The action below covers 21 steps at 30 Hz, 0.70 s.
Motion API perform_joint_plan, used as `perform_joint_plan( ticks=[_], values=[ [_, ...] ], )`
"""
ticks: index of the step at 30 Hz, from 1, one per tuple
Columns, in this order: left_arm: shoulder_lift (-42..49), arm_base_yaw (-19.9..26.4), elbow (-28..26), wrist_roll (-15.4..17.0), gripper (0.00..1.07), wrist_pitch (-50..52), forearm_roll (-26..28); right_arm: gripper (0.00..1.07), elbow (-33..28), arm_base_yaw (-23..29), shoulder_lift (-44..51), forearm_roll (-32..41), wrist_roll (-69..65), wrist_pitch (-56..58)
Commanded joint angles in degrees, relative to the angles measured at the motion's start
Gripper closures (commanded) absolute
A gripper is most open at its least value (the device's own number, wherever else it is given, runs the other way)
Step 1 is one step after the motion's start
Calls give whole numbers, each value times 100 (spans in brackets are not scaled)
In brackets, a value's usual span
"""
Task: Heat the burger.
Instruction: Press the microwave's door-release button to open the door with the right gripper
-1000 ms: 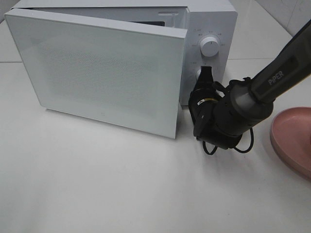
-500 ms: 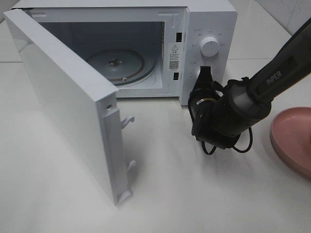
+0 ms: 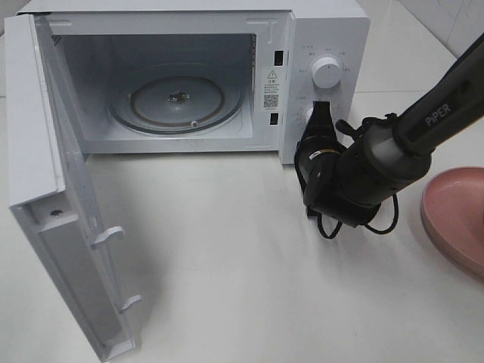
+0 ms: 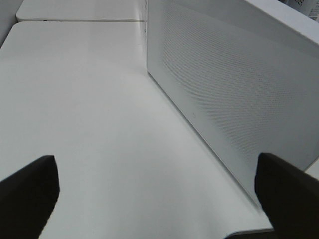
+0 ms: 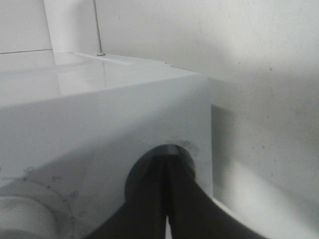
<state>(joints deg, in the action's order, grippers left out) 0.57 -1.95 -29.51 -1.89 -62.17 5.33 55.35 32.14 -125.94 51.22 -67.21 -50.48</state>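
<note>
At three o'clock of the microwave [image 3: 162,21], clenched right jaws are being held against the control panel [image 3: 333,45]; left jaws are being held released. Door-opening is being completed; the burger, out of view, is being required on the turntable [image 3: 178,102] next.

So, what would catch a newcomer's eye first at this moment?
The white microwave at the back left draws the eye first: its door stands wide open toward the camera, and the glass turntable inside is bare. Next comes the dark right claw, shut, with its tip at the control panel just below the white dial. A pink plate is cut off by the right edge, and no burger shows in any view.
</note>
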Motion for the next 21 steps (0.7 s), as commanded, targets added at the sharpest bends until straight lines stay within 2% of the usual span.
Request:
perform_joint_plan(
  ticks=[1,7,12,21],
  values=[
    [74,-46,-11,34,7,86,29,107,166,-132,195,-665,23,-527],
    [74,-46,-11,34,7,86,29,107,143,-132,361,-825,52,-195],
    [74,-46,-11,34,7,86,29,107,-172,-132,550,-877,52,-138],
    [74,-46,-11,34,7,86,29,107,-647,-63,974,-1026,516,705]
  ],
)
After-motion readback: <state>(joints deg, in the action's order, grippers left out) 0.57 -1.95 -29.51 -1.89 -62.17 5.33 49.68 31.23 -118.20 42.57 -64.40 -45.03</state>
